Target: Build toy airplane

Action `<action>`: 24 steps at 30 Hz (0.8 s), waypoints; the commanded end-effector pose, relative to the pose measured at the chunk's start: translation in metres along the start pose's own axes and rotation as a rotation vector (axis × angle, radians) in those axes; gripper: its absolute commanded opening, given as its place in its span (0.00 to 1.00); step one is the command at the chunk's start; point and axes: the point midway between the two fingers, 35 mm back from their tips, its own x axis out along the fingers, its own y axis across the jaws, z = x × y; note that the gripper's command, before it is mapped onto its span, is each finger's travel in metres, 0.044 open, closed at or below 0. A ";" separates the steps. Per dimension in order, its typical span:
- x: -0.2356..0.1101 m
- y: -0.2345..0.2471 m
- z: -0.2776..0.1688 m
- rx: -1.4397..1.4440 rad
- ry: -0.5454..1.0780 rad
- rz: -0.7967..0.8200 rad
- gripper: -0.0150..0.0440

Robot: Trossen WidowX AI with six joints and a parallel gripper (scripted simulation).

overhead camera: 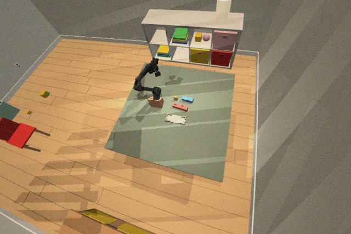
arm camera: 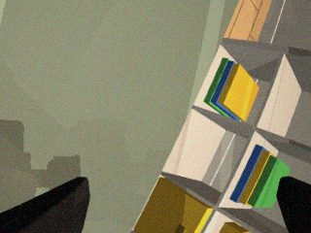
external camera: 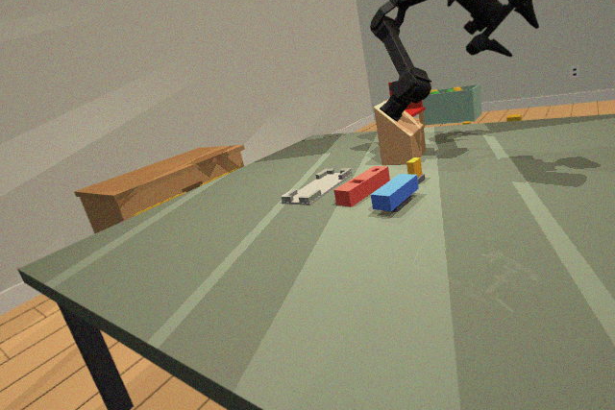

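Note:
The red fuselage [overhead camera: 180, 107] [external camera: 361, 187] lies on the table between the jig and the wing, two sockets in its top. The pale jig [overhead camera: 175, 119] [external camera: 325, 187] is empty, with low grey corner blocks. The blue wing [overhead camera: 187, 99] [external camera: 394, 192] lies beside the fuselage, its underside slightly above the table; its tab is hidden. The small yellow tail fin [overhead camera: 175, 97] [external camera: 414, 166] stands near the wing's end, a dark part at its foot. My gripper [external camera: 524, 41] [arm camera: 187, 190] is open and empty, high above the table and well away from all parts.
The arm's wooden base block [overhead camera: 156, 102] [external camera: 397, 143] stands near the tail fin and fuselage. The green tabletop [overhead camera: 187, 143] [external camera: 347, 296] carries the parts. A white shelf [overhead camera: 192, 18] with books and bins stands beyond the table's edge and fills the wrist view's right side.

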 end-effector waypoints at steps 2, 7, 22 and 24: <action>0.001 0.001 -0.001 0.007 0.003 0.004 1.00; 0.023 0.029 -0.040 0.263 0.100 0.147 1.00; 0.005 0.195 -0.182 1.505 0.685 0.455 1.00; -0.011 0.224 -0.194 1.682 0.783 0.457 1.00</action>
